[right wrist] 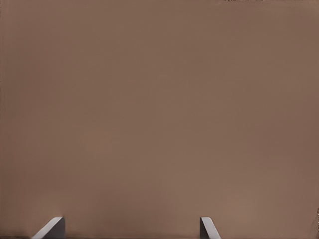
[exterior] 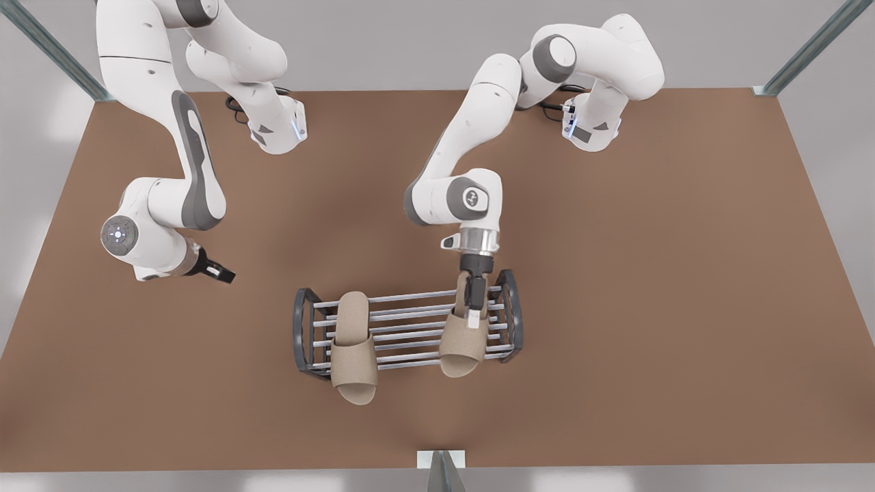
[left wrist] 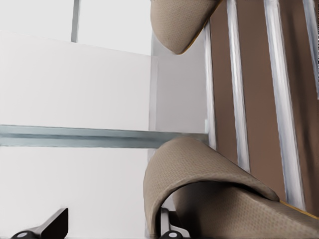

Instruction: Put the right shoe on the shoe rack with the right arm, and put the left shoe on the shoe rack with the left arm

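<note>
Two slippers lie on one rack (exterior: 410,328) near the table's (exterior: 615,273) front edge, long axes across the bars, toes toward that edge. The left gripper's open fingers straddle the left slipper's (exterior: 465,345) strap. The right slipper (exterior: 354,348) lies free; the right gripper (exterior: 222,273) hangs apart, fingers (right wrist: 50,229) spread.

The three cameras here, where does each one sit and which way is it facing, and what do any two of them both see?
Front view: high above the table, looking down on both arms, the rack and two shoes.
Left wrist view: on the left gripper, close over the left shoe; its fingertips show.
Right wrist view: on the right gripper, facing bare table; open fingertips show.
Shared: front and left wrist views both show the rack bars and both shoes.
</note>
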### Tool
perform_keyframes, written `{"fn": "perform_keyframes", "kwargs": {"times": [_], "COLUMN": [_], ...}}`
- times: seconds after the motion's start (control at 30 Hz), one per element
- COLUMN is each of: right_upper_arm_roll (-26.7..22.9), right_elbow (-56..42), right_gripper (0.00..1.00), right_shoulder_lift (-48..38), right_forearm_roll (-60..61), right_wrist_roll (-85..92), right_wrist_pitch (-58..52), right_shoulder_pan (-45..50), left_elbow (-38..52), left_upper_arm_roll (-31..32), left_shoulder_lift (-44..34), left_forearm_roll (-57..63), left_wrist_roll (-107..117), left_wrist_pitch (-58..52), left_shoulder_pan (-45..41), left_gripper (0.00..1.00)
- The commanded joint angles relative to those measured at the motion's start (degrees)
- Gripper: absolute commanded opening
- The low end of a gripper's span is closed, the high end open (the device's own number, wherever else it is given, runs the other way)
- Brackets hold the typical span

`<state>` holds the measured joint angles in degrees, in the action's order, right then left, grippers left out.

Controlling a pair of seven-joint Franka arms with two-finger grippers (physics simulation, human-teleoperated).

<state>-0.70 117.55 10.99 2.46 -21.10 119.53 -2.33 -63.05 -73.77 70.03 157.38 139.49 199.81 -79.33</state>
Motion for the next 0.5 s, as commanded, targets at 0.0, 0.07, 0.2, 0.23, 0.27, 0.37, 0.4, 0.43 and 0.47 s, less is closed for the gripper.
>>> {"fn": "perform_keyframes", "kwargs": {"times": [0.0, 0.07, 0.2, 0.23, 0.27, 0.37, 0.4, 0.43, 0.47], "right_upper_arm_roll": [0.0, 0.0, 0.0, 0.0, 0.0, 0.0, 0.0, 0.0, 0.08], "right_elbow": [0.05, 0.05, -0.04, -0.13, -0.13, -0.13, -0.04, -0.04, -0.56], "right_gripper": [1.0, 1.0, 1.0, 1.0, 1.0, 1.0, 1.0, 1.0, 1.0], "right_shoulder_lift": [0.0, 0.09, -0.09, -0.09, -0.27, -0.35, -0.79, -0.97, -1.14], "right_forearm_roll": [0.26, 0.26, 0.26, 0.26, 0.26, 0.26, 0.26, 0.26, 0.26], "right_wrist_roll": [22.51, 23.21, 23.21, 23.73, 24.0, 24.09, 24.09, 24.09, 24.0], "right_wrist_pitch": [-0.44, -0.44, -0.44, -0.44, -0.53, -0.53, -0.53, -0.36, -0.53], "right_shoulder_pan": [-0.13, -0.39, -0.48, -0.57, -0.65, -0.83, -0.83, -0.74, -0.74], "left_elbow": [-3.31, -3.4, 1.08, 1.17, 1.08, -4.45, -7.96, -12.18, -15.35], "left_upper_arm_roll": [0.03, 0.12, 1.7, 1.7, 1.88, 2.05, 2.32, 2.32, 2.32], "left_shoulder_lift": [-1.83, -2.36, -2.97, -2.97, -2.97, -6.48, -9.91, -13.16, -16.85], "left_forearm_roll": [0.99, 2.84, 5.21, 5.3, 5.3, 5.48, 6.97, 6.97, 6.97], "left_wrist_roll": [4.91, 4.91, 4.82, 4.82, 4.82, 4.82, 4.82, 4.82, 4.82], "left_wrist_pitch": [-0.04, -0.04, 0.05, 0.05, 0.05, 0.14, 0.23, 0.23, 0.23], "left_shoulder_pan": [-2.4, -3.02, 1.9, 1.9, 1.9, -2.49, -4.42, -6.88, -8.38], "left_gripper": [0.91, 0.9, 0.88, 0.88, 0.88, 0.88, 0.88, 0.88, 0.89]}}
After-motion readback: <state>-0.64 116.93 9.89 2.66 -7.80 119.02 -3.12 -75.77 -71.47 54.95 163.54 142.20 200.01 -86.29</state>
